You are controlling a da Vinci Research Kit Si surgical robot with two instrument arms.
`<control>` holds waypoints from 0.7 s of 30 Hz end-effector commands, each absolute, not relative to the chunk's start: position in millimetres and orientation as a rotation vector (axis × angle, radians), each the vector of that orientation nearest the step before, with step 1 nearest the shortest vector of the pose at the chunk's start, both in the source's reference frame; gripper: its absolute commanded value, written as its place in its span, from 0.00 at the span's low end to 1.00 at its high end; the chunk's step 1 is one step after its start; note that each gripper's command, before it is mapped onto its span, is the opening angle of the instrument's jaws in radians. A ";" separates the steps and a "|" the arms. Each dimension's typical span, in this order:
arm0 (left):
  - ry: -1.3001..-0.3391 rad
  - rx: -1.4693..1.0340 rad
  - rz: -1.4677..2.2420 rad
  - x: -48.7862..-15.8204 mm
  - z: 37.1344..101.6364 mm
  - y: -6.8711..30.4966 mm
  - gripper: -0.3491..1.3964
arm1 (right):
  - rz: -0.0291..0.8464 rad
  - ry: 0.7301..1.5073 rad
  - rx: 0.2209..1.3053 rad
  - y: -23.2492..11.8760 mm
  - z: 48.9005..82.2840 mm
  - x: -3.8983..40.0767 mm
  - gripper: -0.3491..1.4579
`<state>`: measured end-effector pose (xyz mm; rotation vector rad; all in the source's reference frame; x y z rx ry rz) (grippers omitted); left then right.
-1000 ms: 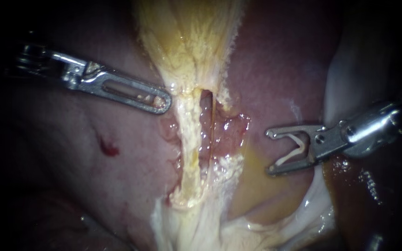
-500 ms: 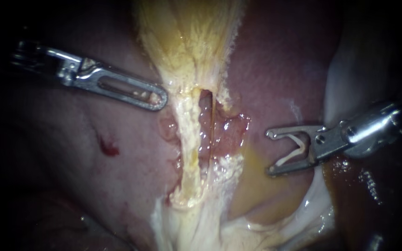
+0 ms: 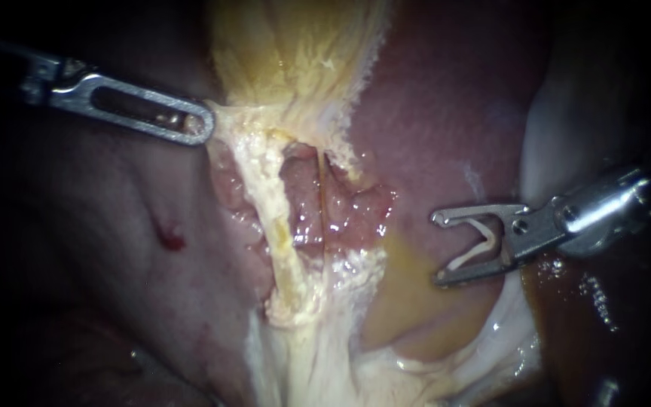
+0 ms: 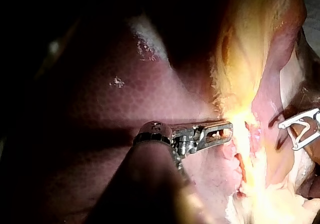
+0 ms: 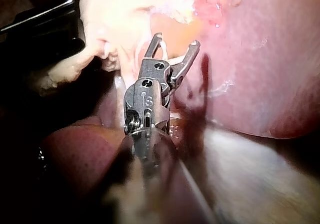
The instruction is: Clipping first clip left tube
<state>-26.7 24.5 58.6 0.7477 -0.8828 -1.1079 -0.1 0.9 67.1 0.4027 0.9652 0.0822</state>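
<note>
My left instrument point(image 3: 202, 125) comes in from the upper left. Its slotted jaws are shut on the pale edge of the gallbladder point(image 3: 295, 53) at its neck, and they hold that tissue stretched to the left. Below the neck the left tube point(image 3: 276, 226), a pale yellow strand, runs down and rightwards. A thinner right tube point(image 3: 324, 192) lies beside it, with a window of raw pink tissue between them. My right instrument point(image 3: 435, 249) hovers right of the tubes, apart from them. Its jaws stand wide apart with a white clip point(image 3: 480, 243) held between them. The wrist views show the same left instrument point(image 4: 226, 132) and right instrument point(image 5: 175, 39).
The liver point(image 3: 446, 113) surrounds the field, with a small red spot point(image 3: 172, 241) on its left part. White fatty tissue point(image 3: 325, 369) spreads at the bottom. Glossy dark reddish-brown liver tissue point(image 3: 604, 301) lies under the right instrument's shaft.
My left instrument has moved up and to the left with the gallbladder neck, slanting the left tube and widening the window between the tubes. The right instrument has stayed in place.
</note>
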 end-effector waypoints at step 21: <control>-0.883 0.735 -1.116 -27.9 59.2 24.2 0.00 | 0.118 1.117 0.450 0.4 65.3 4.3 0.47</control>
